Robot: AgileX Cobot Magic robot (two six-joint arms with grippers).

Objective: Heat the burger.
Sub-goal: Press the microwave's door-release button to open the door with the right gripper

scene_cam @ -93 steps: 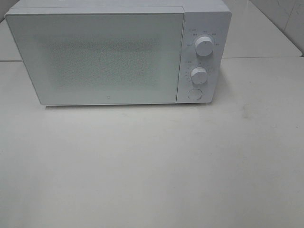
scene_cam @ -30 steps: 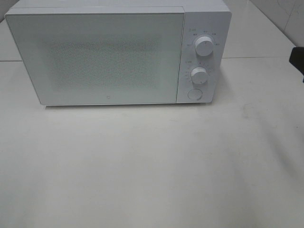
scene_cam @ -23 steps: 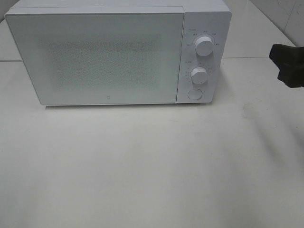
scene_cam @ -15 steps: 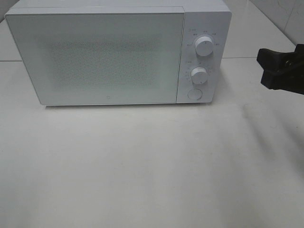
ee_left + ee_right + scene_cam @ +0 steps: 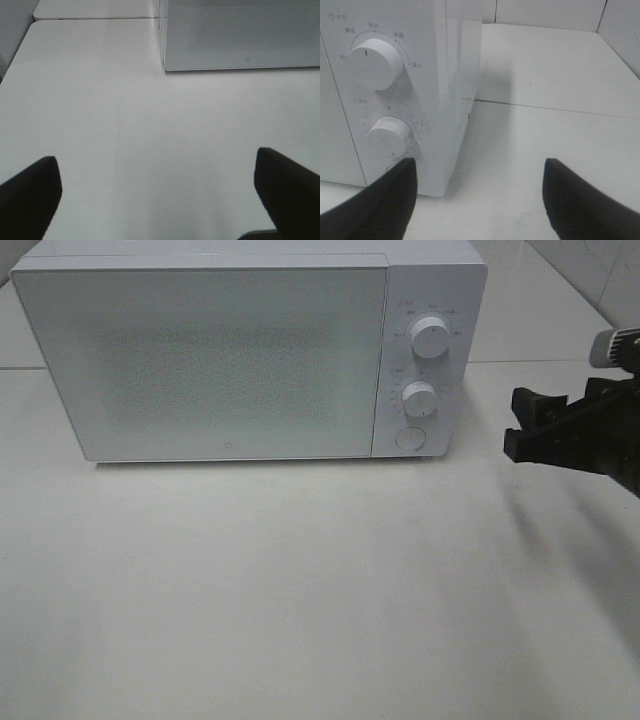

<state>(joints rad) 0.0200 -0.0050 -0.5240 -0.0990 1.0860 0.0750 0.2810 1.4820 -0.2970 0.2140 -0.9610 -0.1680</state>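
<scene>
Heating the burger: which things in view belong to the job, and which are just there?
Job: microwave, door closed; its upper knob, lower knob and round button; right gripper, open, beside the controls. The burger is not in view.
Just there: table; left gripper, open, above the table.

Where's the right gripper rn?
In the exterior high view the right gripper sits at the right edge, open, right of the microwave, about level with its lower knob and not touching it.
</scene>
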